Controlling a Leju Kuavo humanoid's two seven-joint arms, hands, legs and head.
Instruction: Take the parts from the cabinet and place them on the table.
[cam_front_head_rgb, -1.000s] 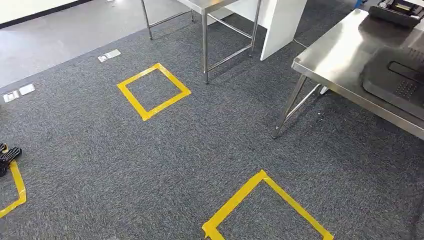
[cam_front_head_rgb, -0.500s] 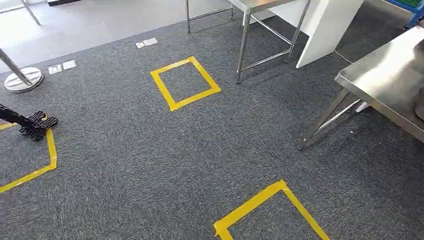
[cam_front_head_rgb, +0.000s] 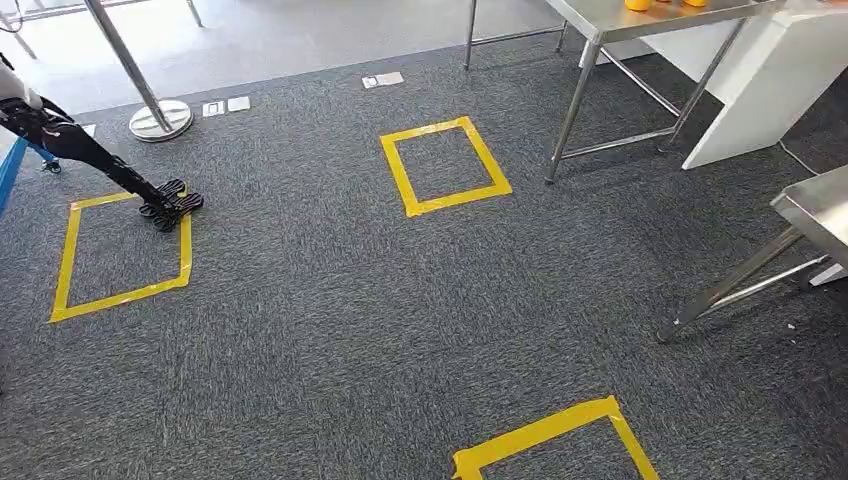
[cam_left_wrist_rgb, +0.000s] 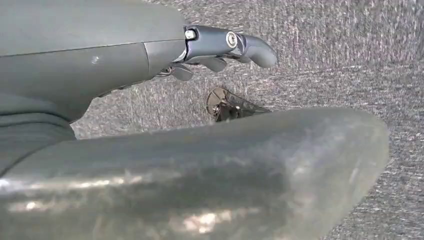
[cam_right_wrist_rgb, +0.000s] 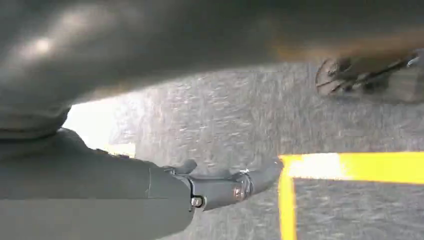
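Observation:
My left hand (cam_left_wrist_rgb: 220, 47) hangs over grey carpet in the left wrist view, its fingers stretched out with nothing in them. In the right wrist view my right hand (cam_right_wrist_rgb: 225, 187) hangs the same way, empty, above yellow floor tape (cam_right_wrist_rgb: 350, 167). A steel table (cam_front_head_rgb: 650, 18) stands at the far right of the head view with small orange things (cam_front_head_rgb: 640, 4) at its edge. The corner of a second steel table (cam_front_head_rgb: 815, 210) enters from the right.
Yellow tape squares mark the carpet: one ahead (cam_front_head_rgb: 445, 205), one to the left (cam_front_head_rgb: 185, 250), one near my feet (cam_front_head_rgb: 540, 435). A dark jointed leg with a black foot (cam_front_head_rgb: 170, 208) stands on the left square. A post's round base (cam_front_head_rgb: 160, 120) and a white panel (cam_front_head_rgb: 770, 90) stand farther off.
The camera has swung to the left, so the whole scene has slid right. Most of the near table, with its dark parts, has left the picture; the left square, black foot and post have come in.

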